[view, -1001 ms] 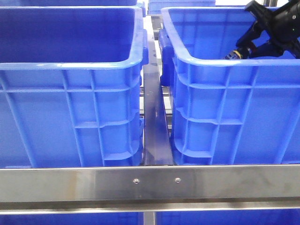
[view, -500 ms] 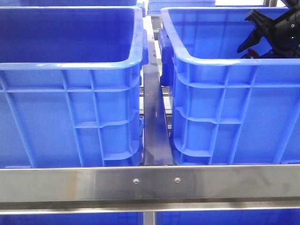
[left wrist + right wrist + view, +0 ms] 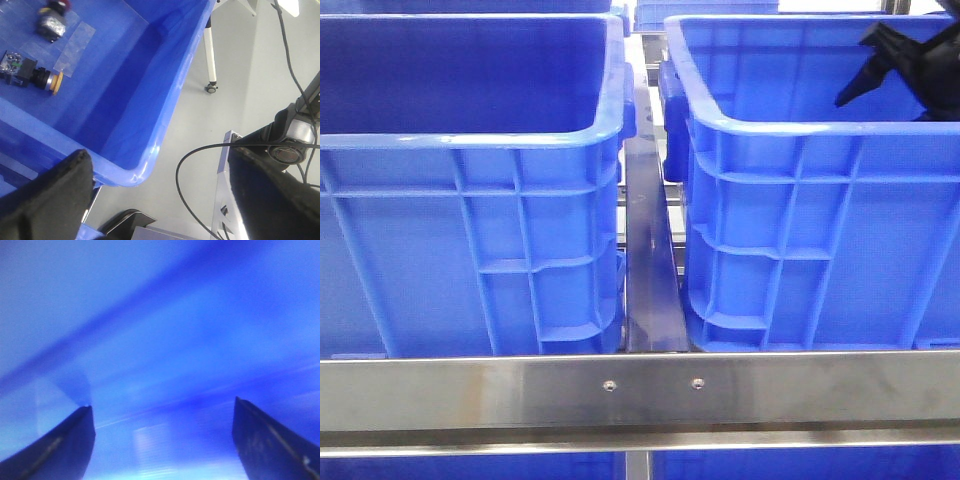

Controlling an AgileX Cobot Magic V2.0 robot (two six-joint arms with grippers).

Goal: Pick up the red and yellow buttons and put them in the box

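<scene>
**A:** Where are the buttons, and how are the tools?

**B:** In the left wrist view a yellow button (image 3: 44, 80) lies on the floor of a blue box (image 3: 165, 95), and a red button (image 3: 50, 22) lies a little apart from it, cut by the edge of the picture. The left tool (image 3: 160, 200) has its fingers wide apart and holds nothing; it hangs above the rim corner of that box, partly over the room floor. The right tool (image 3: 162, 440) is also spread wide and empty, inside the right box (image 3: 790, 180) near the far right corner of the bench (image 3: 640, 390).

**A:** How should the step be done well?

**B:** I think the step is to let go of a button in the box and draw back. The right tool should rise slowly out of the box, keep its fingers clear of the box wall, and stay open now that its button is released. The yellow button lies on its side.

**A:** What can we not see?

**B:** The right wrist view is blurred, only blue plastic, no button is visible there. From the front, the high walls hide both box floors. I cannot tell which front box is the one in the left wrist view.
</scene>
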